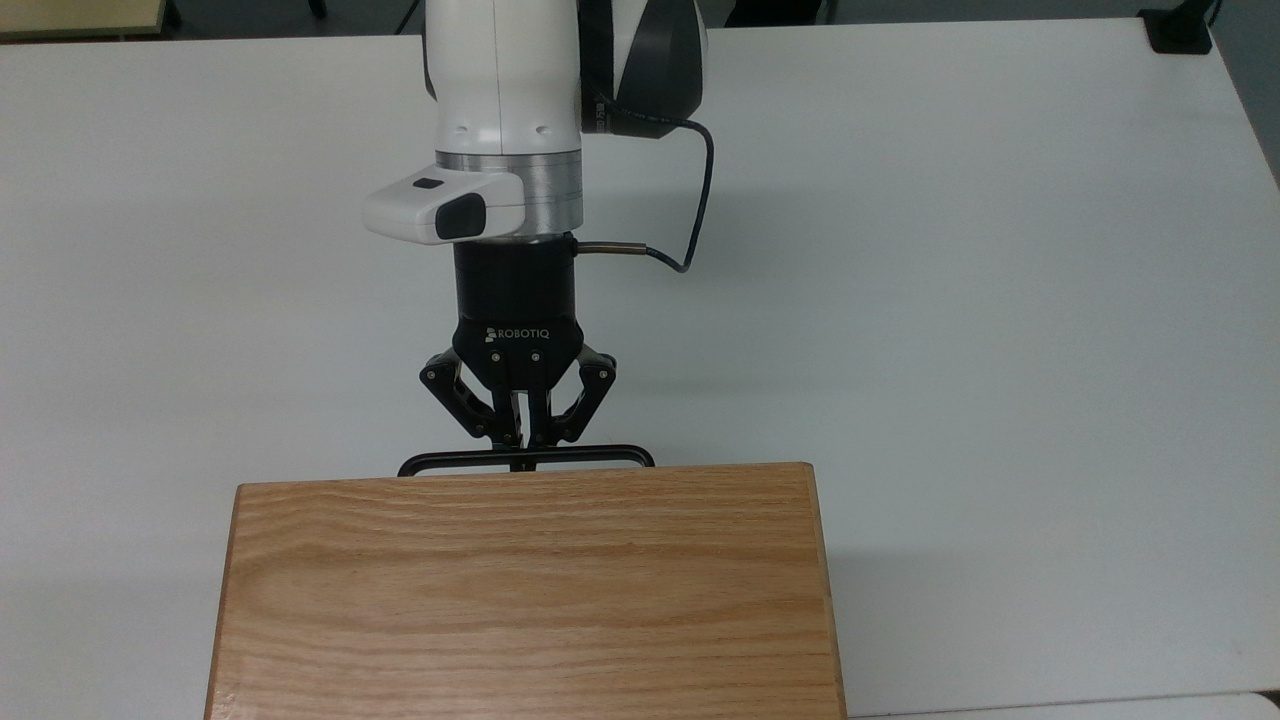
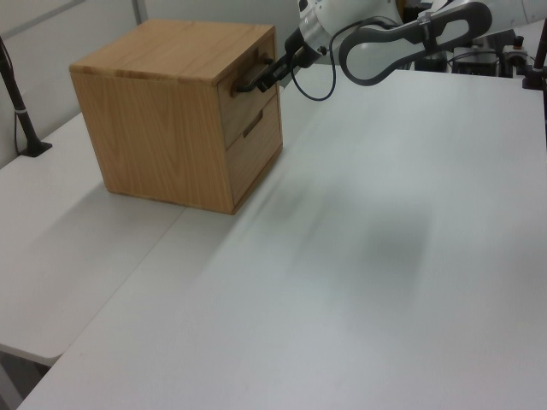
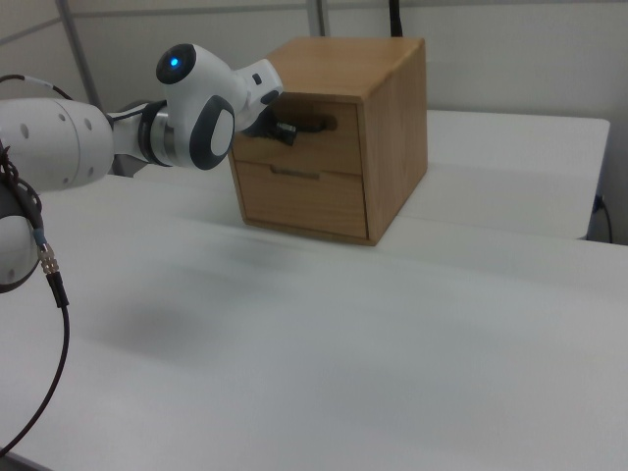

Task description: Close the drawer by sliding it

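My hand (image 1: 522, 452) is pinched together on the thin black bar handle (image 1: 600, 456) of the drawer (image 2: 248, 101), the two fingers (image 1: 511, 425) meeting at the bar's middle with the linkages splayed out to either side behind them. In the left view my hand (image 2: 267, 73) reaches the handle (image 2: 249, 82) from the left view's right, and in the right view my hand (image 3: 279, 129) sits at the same bar (image 3: 316, 125) from the right view's left.

Just past my fingertips, the drawer (image 3: 299, 145) is pushed fully in: its wooden front panel lies flush with the face of the cabinet (image 1: 525, 590), in the upper of two slots. In the top view the panel is hidden beneath the cabinet's flat top, and the handle alone juts out from the front edge toward me.

Directly below my hand, in the left view, a second drawer front (image 2: 254, 145) is also shut, with a cut-out notch in its top edge and no handle; the right view shows it (image 3: 304, 201) under the one I hold.

Beyond the drawer, the oak-grained cabinet (image 2: 171, 107) stands upright on the white tabletop (image 1: 1000, 300).

Behind my hand, my white wrist (image 1: 500, 120) rises away from the cabinet, and a black cable (image 1: 700, 200) loops off it toward the top view's right.
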